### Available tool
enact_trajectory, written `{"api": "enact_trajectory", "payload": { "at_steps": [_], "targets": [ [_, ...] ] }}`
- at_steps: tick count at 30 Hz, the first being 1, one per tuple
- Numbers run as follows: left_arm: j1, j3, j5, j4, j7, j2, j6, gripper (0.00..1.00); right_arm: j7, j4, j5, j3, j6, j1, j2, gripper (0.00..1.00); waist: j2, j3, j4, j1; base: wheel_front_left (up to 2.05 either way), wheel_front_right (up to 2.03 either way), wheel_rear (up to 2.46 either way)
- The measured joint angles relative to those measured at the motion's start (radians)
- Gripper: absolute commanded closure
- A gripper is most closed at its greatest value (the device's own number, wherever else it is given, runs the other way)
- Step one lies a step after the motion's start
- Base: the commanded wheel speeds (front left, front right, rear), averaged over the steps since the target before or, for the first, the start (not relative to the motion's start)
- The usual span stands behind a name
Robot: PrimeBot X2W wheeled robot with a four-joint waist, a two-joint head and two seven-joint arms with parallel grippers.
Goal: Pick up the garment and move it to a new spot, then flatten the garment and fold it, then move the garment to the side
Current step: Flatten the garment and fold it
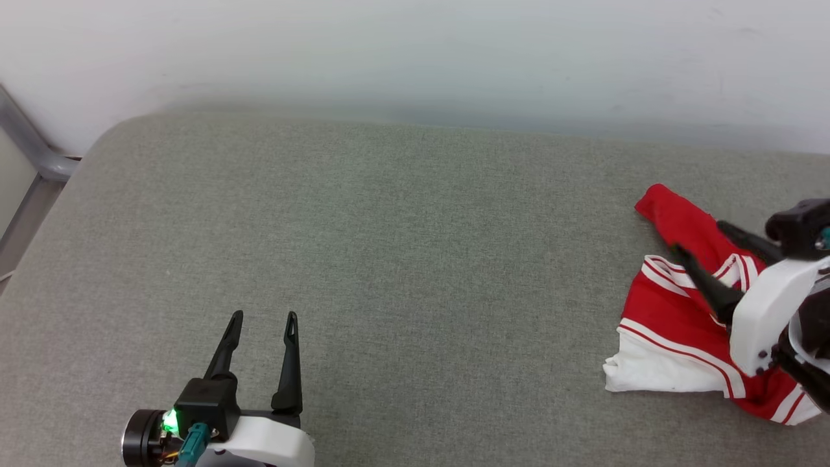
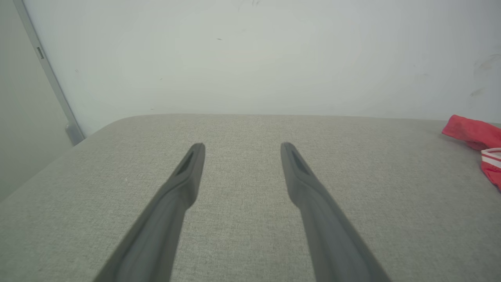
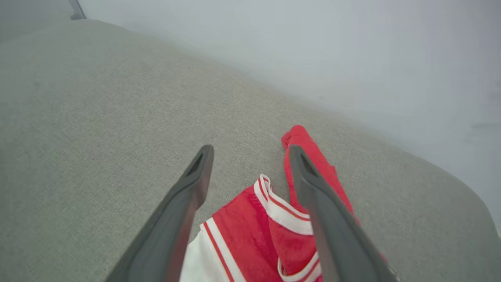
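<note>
The garment, red with white parts and red-white striped trim, lies crumpled in a heap at the right side of the grey cushioned surface. My right gripper hangs just above the heap, open, nothing between its fingers; in the right wrist view the garment lies loose below the spread fingers of my right gripper. At the lower left my left gripper is open and empty over bare fabric, far from the garment. The left wrist view has my left gripper open, with a red edge of the garment at far right.
A pale wall runs along the far edge of the surface. A grey metal frame stands at the far left corner. The surface's rounded corner lies at the upper left.
</note>
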Motion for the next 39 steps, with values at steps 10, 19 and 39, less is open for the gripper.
{"api": "enact_trajectory", "payload": {
  "at_steps": [10, 19, 39],
  "targets": [
    [-0.002, -0.006, -0.001, -0.005, 0.000, 0.000, 0.000, 0.00, 0.414, -0.316, 0.104, 0.080, 0.000, 0.122, -0.151, 0.00, 0.0000, 0.027, 0.016, 0.0000, 0.00, 0.00, 0.00],
    [-0.036, -0.022, -0.016, -0.012, 0.000, 0.000, 0.003, 0.00, 0.512, -0.297, 0.092, 0.192, 0.000, 0.125, -0.194, 0.00, 0.0000, 0.076, 0.034, 0.0000, 0.00, 0.00, 0.00],
    [-0.098, -0.033, -0.036, -0.006, 0.000, 0.000, 0.010, 0.00, 0.331, 0.091, 0.128, 0.484, 0.000, -0.084, -0.161, 1.00, 0.0000, 0.169, 0.083, -0.0001, 0.00, 0.00, 0.00]
  ]
}}
